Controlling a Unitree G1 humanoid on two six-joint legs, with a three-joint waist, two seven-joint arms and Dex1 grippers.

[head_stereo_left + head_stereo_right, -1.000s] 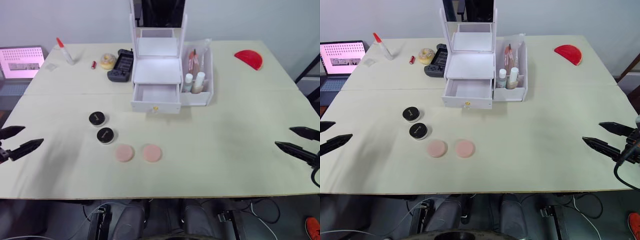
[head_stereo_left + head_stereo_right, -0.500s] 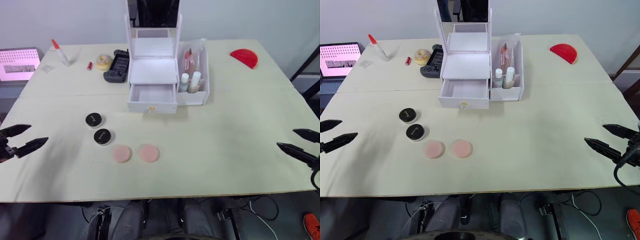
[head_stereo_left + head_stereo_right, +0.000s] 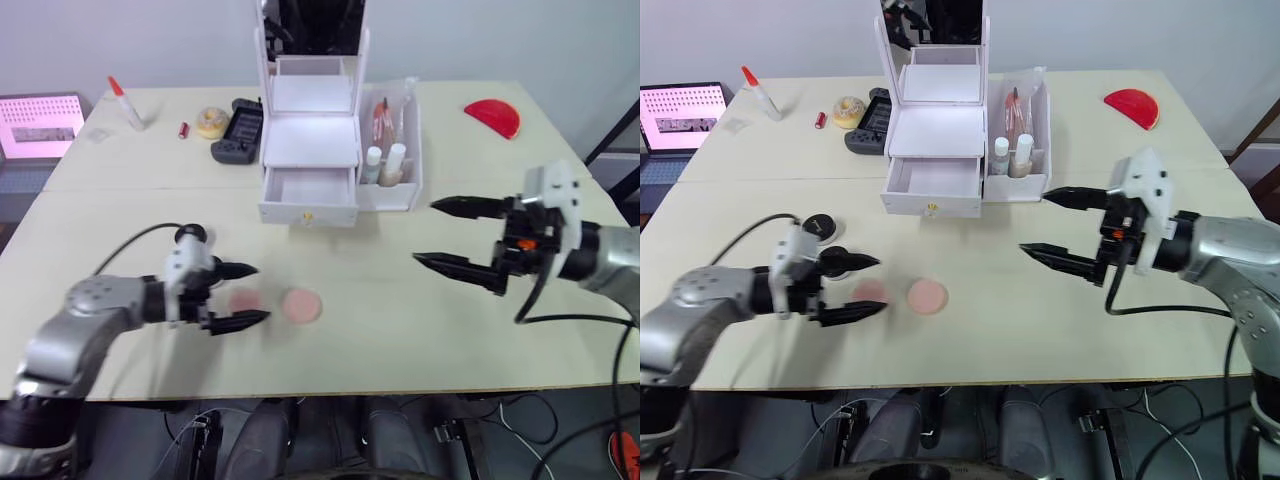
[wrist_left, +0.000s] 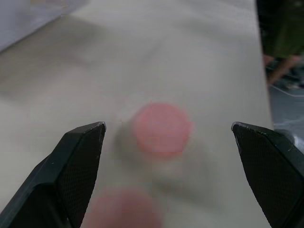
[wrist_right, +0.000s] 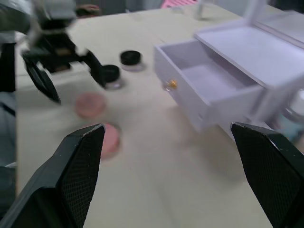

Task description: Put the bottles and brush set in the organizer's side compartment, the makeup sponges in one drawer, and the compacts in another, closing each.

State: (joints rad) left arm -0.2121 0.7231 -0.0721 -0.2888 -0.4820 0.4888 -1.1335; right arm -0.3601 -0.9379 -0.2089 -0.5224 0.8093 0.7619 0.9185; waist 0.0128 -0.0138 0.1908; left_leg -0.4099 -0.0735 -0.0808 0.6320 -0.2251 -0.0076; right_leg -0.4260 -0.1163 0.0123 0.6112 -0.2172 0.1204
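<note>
The white organizer (image 3: 310,140) stands at the back centre with its lower drawer (image 3: 309,190) pulled open and bare. Its side compartment (image 3: 400,195) holds two bottles (image 3: 385,165) and the wrapped brush set (image 3: 385,115). Two pink makeup sponges lie near the front: one (image 3: 302,305) in the open, the other (image 3: 245,299) between the fingers of my open left gripper (image 3: 259,293). Two black compacts (image 5: 129,58) (image 5: 110,72) sit just beyond that gripper. My right gripper (image 3: 424,233) hovers open and holds nothing, in front of the side compartment.
Along the back left are a laptop (image 3: 40,120), a glue bottle (image 3: 125,100), a small red tube (image 3: 186,129), a donut and a black controller (image 3: 240,130). A red half-disc (image 3: 493,117) lies at the back right.
Both arms have swung in from the table's side edges: the left gripper now straddles a sponge, the right one is in front of the organizer. The camera has shifted slightly.
</note>
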